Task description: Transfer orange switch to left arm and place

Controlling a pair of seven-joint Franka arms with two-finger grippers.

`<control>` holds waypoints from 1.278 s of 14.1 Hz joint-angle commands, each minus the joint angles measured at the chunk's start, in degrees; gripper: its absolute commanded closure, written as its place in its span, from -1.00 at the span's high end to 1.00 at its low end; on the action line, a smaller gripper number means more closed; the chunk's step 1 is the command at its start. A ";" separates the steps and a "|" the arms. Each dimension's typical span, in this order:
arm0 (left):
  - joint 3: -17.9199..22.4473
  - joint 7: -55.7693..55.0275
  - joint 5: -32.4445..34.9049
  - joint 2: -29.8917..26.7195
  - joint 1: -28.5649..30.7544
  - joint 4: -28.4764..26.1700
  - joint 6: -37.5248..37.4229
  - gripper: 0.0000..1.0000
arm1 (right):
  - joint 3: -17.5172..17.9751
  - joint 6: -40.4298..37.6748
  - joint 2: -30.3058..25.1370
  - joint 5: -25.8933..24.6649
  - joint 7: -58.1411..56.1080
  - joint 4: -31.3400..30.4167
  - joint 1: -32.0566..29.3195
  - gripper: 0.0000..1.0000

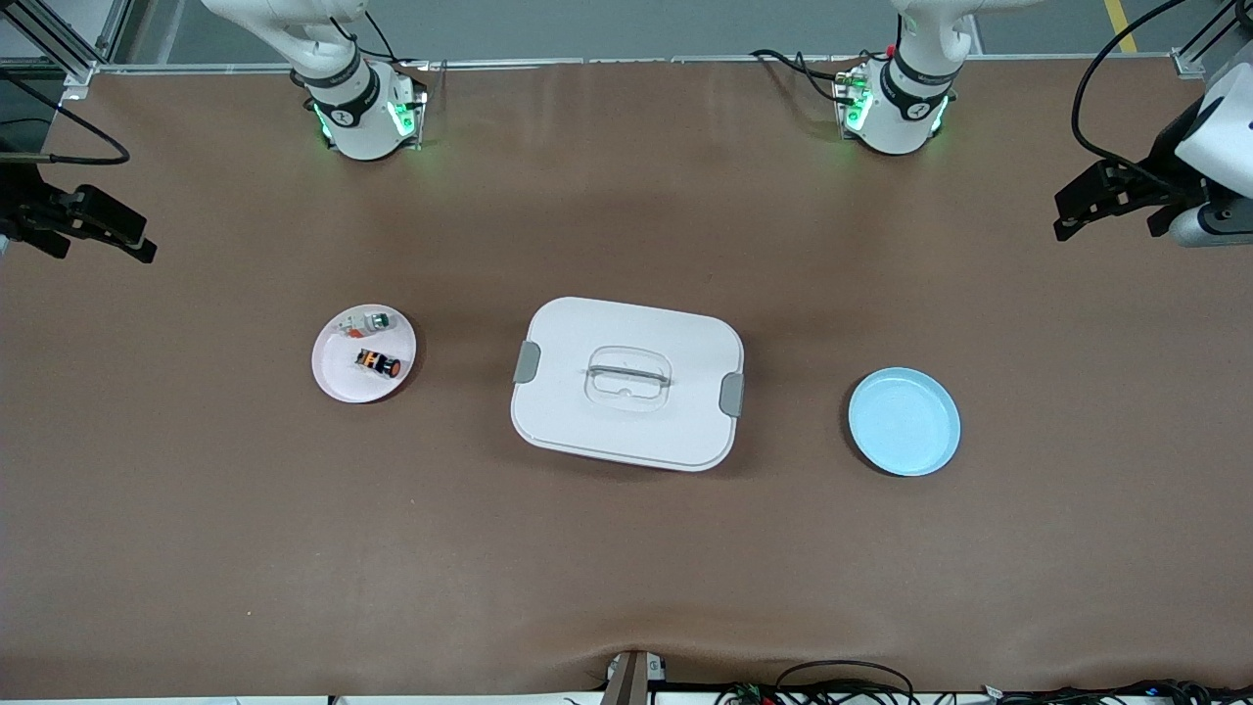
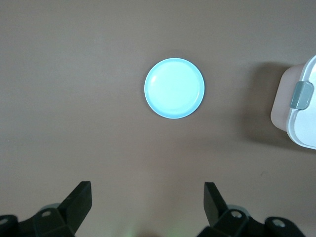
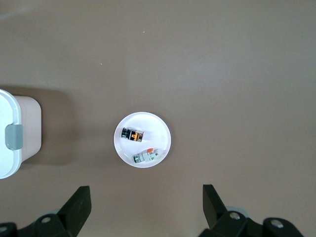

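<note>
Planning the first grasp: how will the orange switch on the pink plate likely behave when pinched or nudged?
The orange switch looks like a stiff block, probably light. Lying on its side, its round button end may let it roll. The pink plate looks smooth, so it could slide toward the whitish switch.

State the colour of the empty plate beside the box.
Light blue plate, seen best in the left wrist view, beside the white box.
</note>
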 commanded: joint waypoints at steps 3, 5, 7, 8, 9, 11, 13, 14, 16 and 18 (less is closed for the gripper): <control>-0.04 0.61 -0.68 0.24 0.35 1.15 -1.11 1.00 | 0.20 0.06 -0.80 -0.42 -0.22 -0.09 -0.30 1.00; -0.04 0.61 -0.68 0.25 0.70 2.02 -1.11 1.00 | 0.20 0.06 -0.80 -0.34 -0.22 -0.09 -0.30 1.00; 0.23 0.61 -0.86 1.12 0.79 3.17 -1.54 1.00 | 0.20 0.06 -0.80 -0.16 -0.22 -0.09 -0.30 1.00; 0.40 0.61 -0.86 1.21 0.79 3.09 -1.63 1.00 | 0.20 0.06 -0.80 -0.16 -0.22 -0.09 -0.30 1.00; 0.40 0.52 -0.86 1.30 0.70 3.08 -2.16 1.00 | 0.20 0.06 -0.80 -0.16 -0.22 -0.09 -0.30 1.00; 0.49 0.43 -0.68 1.39 0.61 2.82 -2.69 1.00 | 0.20 0.06 -0.80 -0.16 -0.22 -0.09 -0.30 1.00; 0.23 0.60 -0.59 1.21 0.52 2.38 -3.47 1.00 | 0.20 0.23 -0.80 -0.07 -0.22 -0.09 -0.30 1.00; 0.14 0.61 -0.42 1.30 0.52 2.38 -3.83 1.00 | 0.20 0.23 -0.80 -0.07 -0.22 -0.09 -0.30 1.00; 0.14 0.61 -0.33 1.30 0.44 2.38 -3.83 1.00 | 0.20 0.49 -0.80 0.01 -0.22 -0.09 -0.30 1.00; -0.04 0.34 -0.07 1.39 0.26 2.38 -3.83 1.00 | 0.20 0.41 -0.80 0.10 -0.22 -0.18 -0.30 1.00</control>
